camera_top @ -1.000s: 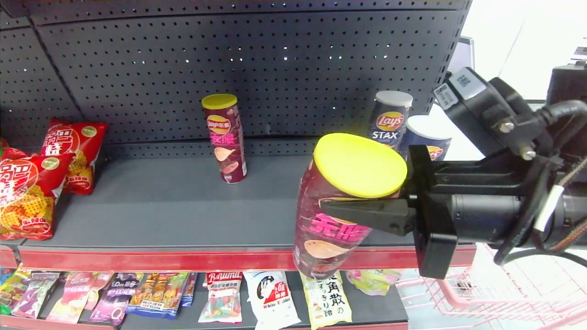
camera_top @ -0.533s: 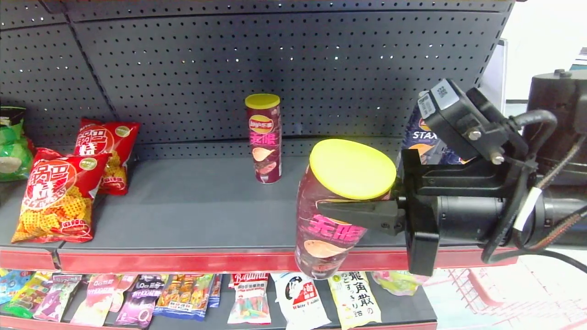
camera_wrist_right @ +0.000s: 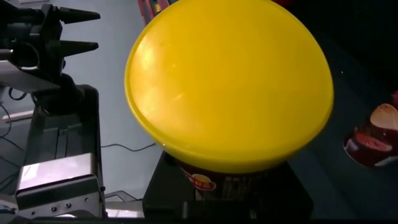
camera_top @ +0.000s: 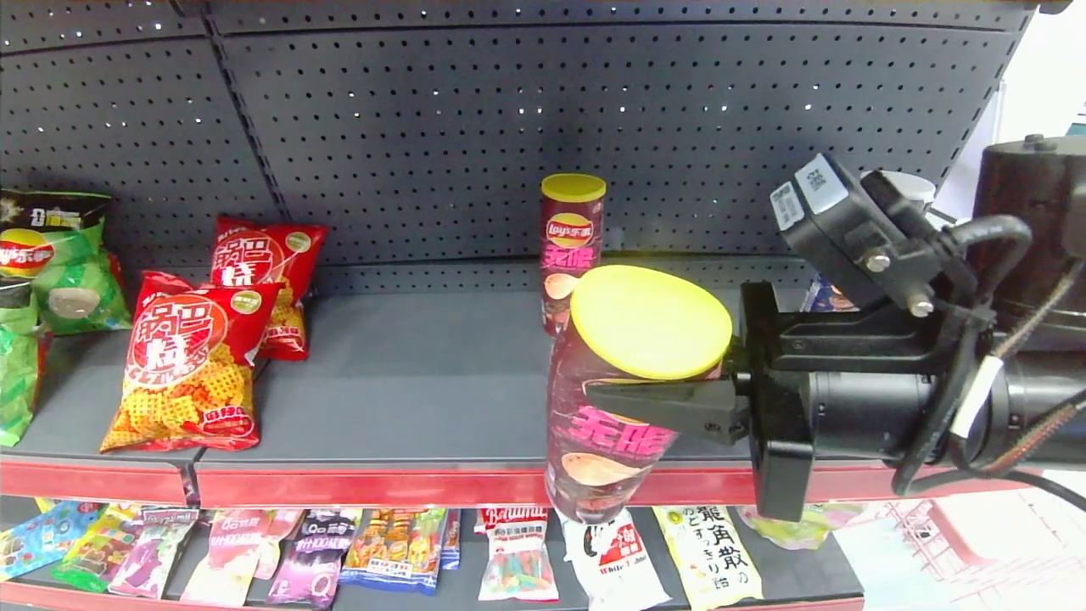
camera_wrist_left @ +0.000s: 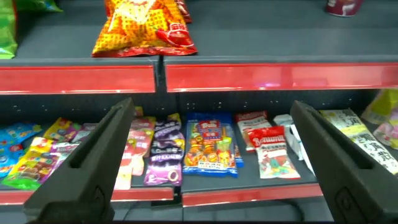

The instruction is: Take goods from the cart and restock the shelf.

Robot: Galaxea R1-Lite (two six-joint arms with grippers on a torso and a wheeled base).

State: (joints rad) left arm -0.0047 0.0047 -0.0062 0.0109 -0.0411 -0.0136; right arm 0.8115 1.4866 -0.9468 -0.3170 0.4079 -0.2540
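- Right gripper [camera_top: 632,373] clamped a glossy, cylindrical, yellow-lidded maroon can [camera_top: 607,445] before the flat grey shelf [camera_top: 407,382].
- Left gripper [camera_wrist_left: 211,106] gaped wide, facing the shelf front.

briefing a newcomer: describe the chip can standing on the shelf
Find the upper grey shelf with the red front lip. Toward its back stands a maroon chip can with a yellow lid, upright and free; its twin out front is clamped in the right end effector.

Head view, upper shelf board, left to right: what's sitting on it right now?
Green chip bags → red snack bags → upright chip can. The held chip can overlaps that one, so I leave it unplaced.
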